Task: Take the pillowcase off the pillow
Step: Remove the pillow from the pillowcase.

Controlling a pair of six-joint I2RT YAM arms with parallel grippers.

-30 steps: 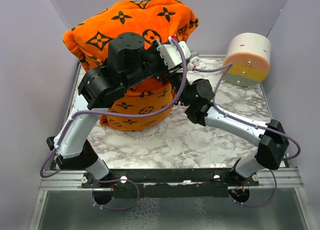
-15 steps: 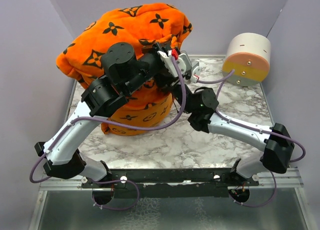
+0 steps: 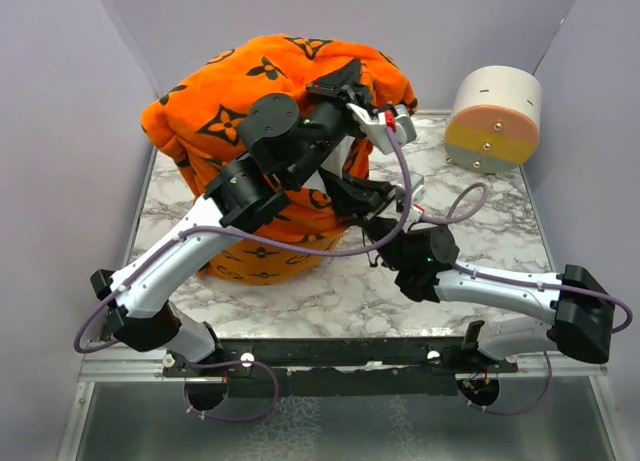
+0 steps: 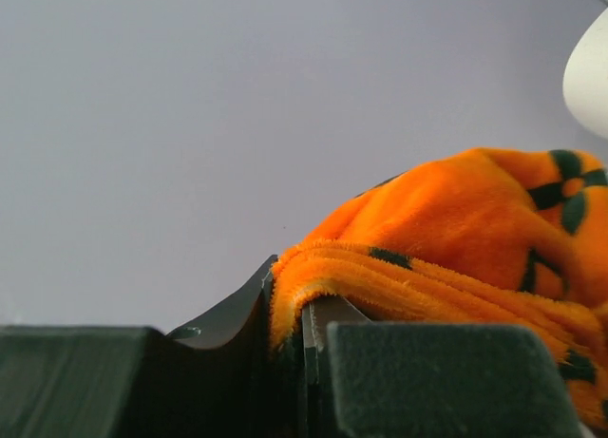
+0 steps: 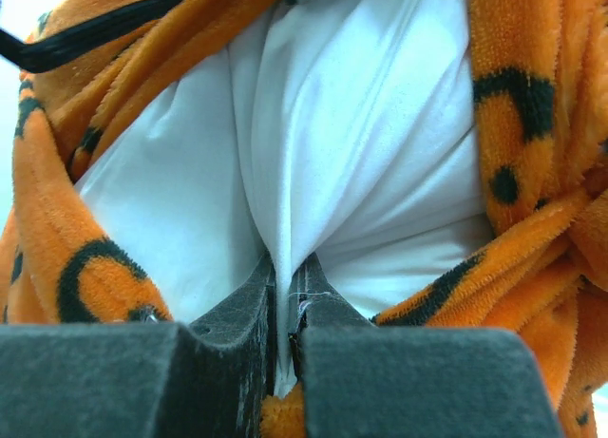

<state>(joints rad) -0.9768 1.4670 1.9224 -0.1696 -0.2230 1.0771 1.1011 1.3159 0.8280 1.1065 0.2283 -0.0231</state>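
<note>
My L gripper [image 4: 296, 310] was clenched on the orange pillowcase [image 4: 456, 219] hem. R gripper [image 5: 290, 281] pinched a fold of the white pillow [image 5: 361, 124] w/in the case's opening. Pillow sat far-left on the marble table [image 3: 480, 271], mostly covered.

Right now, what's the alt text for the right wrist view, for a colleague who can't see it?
The right hand is shut on a pinched fold of the white pillow at the bottom centre of the view. The orange pillowcase, fuzzy with black motifs, lies open around the bared white fabric on both sides.
</note>
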